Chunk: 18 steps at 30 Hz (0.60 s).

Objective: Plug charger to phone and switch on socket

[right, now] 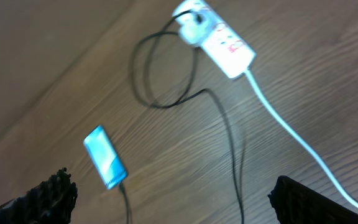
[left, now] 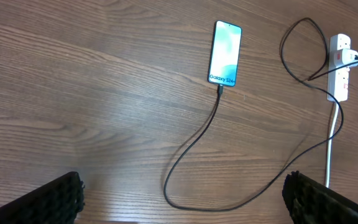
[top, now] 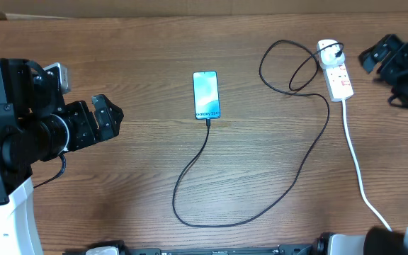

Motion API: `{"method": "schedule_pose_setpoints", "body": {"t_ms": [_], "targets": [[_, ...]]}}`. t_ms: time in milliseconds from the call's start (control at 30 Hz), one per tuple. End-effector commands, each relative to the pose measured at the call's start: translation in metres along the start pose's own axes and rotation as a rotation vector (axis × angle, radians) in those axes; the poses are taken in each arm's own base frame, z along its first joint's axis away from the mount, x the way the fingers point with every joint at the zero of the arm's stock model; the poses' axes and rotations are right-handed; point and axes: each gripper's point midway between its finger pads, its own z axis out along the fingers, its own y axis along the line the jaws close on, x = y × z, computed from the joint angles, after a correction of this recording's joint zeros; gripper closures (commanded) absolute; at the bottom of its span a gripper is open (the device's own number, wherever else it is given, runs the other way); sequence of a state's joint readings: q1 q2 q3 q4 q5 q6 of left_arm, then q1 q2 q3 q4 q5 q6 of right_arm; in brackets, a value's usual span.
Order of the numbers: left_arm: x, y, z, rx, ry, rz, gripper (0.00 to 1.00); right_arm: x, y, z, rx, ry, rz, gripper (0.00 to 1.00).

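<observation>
Right, from my station the phone [top: 206,95] lies flat on the wooden desk [top: 119,184], about midway between the left and right edges and nearer the far edge, screen lit and its "Galaxy S24+" line at the near short end; the charger [top: 205,138] meets that near short end with its connector tip, which looks seated in the port, then runs toward the near edge, curves round to the right and climbs back in a loose loop to its white plug [top: 329,54], which sits in the far end of the socket [top: 335,71]; the socket lies near the far right corner, red marks on its face, its thick white cord [top: 356,163] trailing toward the near right corner; I cannot tell whether its switch is on; the left gripper [top: 112,117] hangs by the left edge, fingers wide apart and holding nothing, well apart from the phone; the right gripper [top: 375,60] is just beside the socket at the right edge, fingers equally spread, gripping nothing.
</observation>
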State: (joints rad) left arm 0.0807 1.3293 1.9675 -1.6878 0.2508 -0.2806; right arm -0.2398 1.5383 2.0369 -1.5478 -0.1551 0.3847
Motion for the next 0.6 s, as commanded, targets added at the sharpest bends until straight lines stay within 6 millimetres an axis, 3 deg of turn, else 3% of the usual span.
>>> {"method": "schedule_pose_setpoints", "body": {"t_ms": [0, 233, 567], "targets": [[0.001, 0.001, 0.000, -0.001, 0.002, 0.015, 0.00, 0.020, 0.020, -0.039, -0.046, -0.067, -0.097, 0.00], [0.001, 0.001, 0.000, -0.001, 0.002, 0.015, 0.01, 0.068, 0.037, -0.075, -0.141, -0.085, -0.188, 0.00], [0.001, 0.001, 0.000, -0.002, 0.002, 0.015, 0.00, 0.127, -0.002, -0.089, -0.178, -0.137, -0.201, 0.00]]}}
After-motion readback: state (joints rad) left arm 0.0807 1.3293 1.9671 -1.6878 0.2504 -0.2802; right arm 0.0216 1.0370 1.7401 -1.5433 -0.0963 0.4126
